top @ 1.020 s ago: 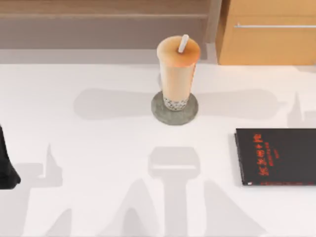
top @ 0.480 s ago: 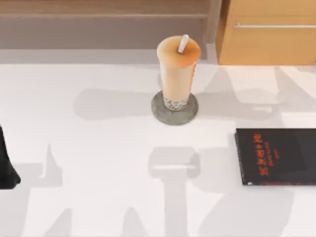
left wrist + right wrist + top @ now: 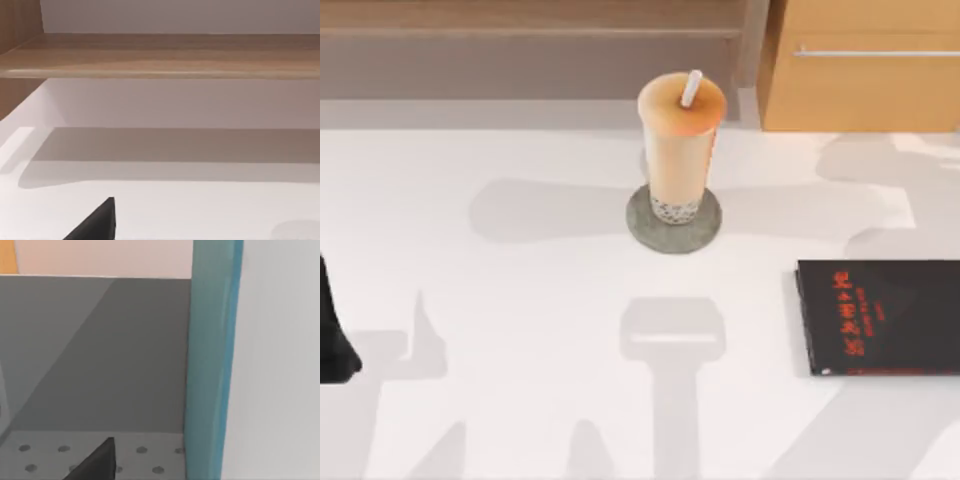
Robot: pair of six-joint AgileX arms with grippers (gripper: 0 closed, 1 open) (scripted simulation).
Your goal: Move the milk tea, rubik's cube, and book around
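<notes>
The milk tea (image 3: 680, 150), a tall cup of peach-tan drink with dark pearls and a white straw, stands upright on a round grey coaster (image 3: 673, 232) at the table's back middle. A light-blue book (image 3: 212, 360) with a white face beside its blue band rises close in front of the right wrist camera. A black part of my right gripper (image 3: 95, 462) shows beside it, and I cannot tell whether it grips the book. My left arm (image 3: 332, 340) sits parked at the table's left edge, far from the cup. The rubik's cube is out of view.
A thin black book with red lettering (image 3: 880, 317) lies flat at the table's right edge. A wooden shelf (image 3: 530, 15) and a wooden cabinet (image 3: 865, 80) run behind the table. A grey dotted surface (image 3: 60, 455) lies below the right gripper.
The arm shadows on the right side of the table have drifted toward the back right corner. The cup, the black book and my left arm have stayed put.
</notes>
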